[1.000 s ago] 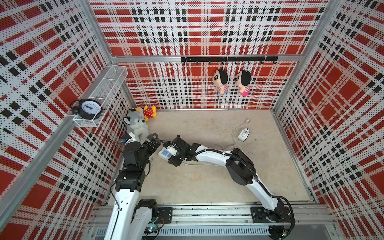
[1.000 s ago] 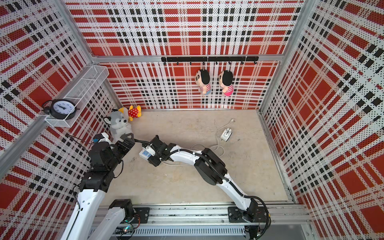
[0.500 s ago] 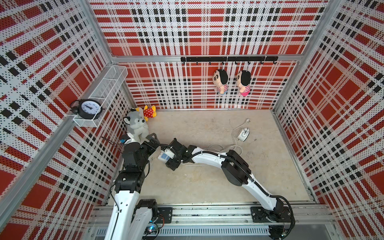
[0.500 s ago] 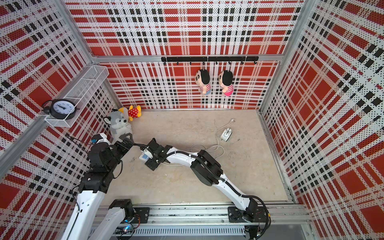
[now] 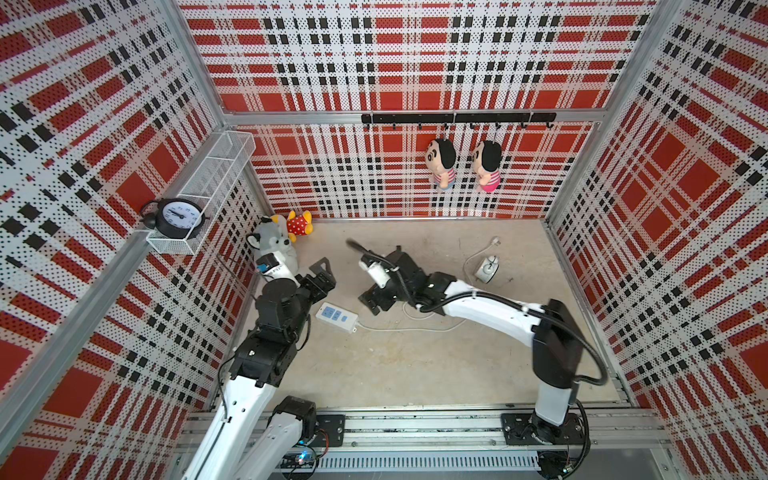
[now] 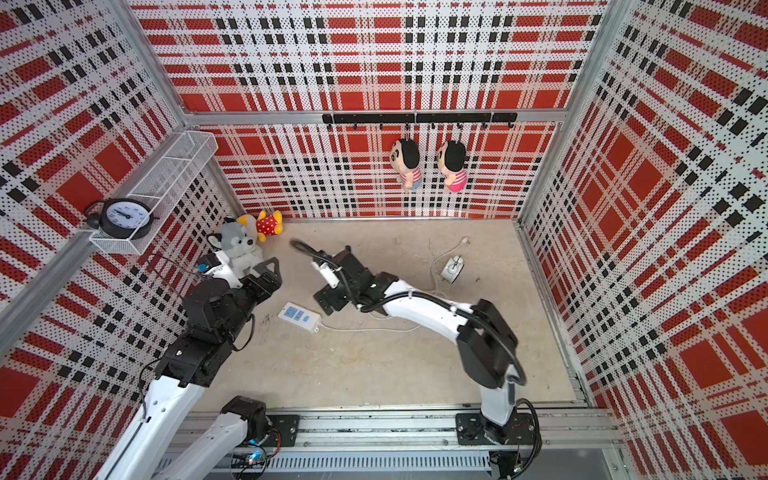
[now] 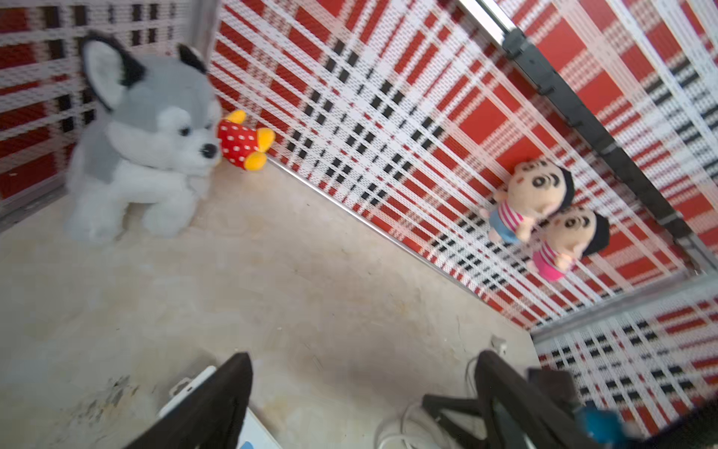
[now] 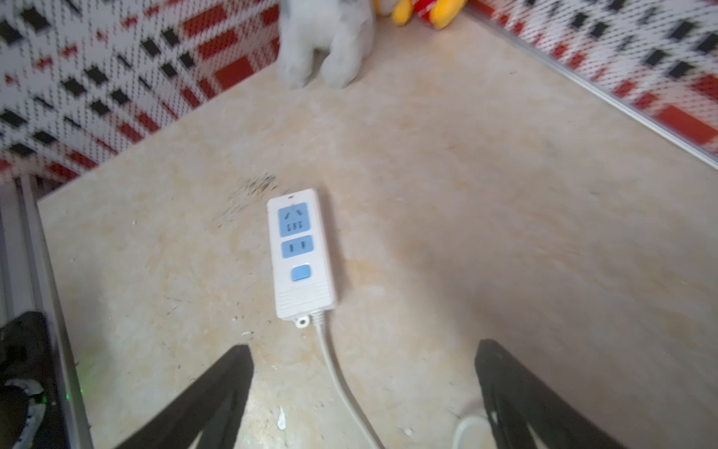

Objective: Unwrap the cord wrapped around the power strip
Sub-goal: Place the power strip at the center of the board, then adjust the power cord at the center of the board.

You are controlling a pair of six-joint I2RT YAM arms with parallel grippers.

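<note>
We see the power strip (image 5: 336, 318) lying flat on the floor (image 5: 374, 374), blue sockets up, b/w the two arms and nearer the left wall. Both top views show it (image 6: 299, 318), and the right wrist view has it dead centre (image 8: 303, 254). The cord (image 5: 399, 329) leaves one short end of the strip and lies unwound, a slack line across the floor that passes under the right arm. Farther back, near the right wall, a small white lump (image 5: 486, 269) sits on the cord. It's prob. the plug, though it's too small for us to be sure.

The left gripper (image 5: 325, 272) has its jaws spread wide w/ nothing b/w them. It points toward the back wall, near the husky plush (image 5: 272, 247), tips apart from the strip. Its wrist view shows two dark fingers (image 7: 229, 392) w/ floor and some of the cord b/w them.

The right gripper (image 5: 372, 302) is also wide open and empty, aimed at the strip's cord end, near it but not touching. In its wrist view the cord (image 8: 334, 369) runs along the floor b/w the fingers (image 8: 233, 381), clear of both.

Around the edges: a red-and-yellow plush (image 5: 299, 224) sits behind the husky, an alarm clock (image 5: 176, 216) sits in a wire shelf (image 5: 216, 174) on the left wall, and two dolls (image 5: 442, 164) hang from a rail (image 5: 457, 118) on the back wall.
</note>
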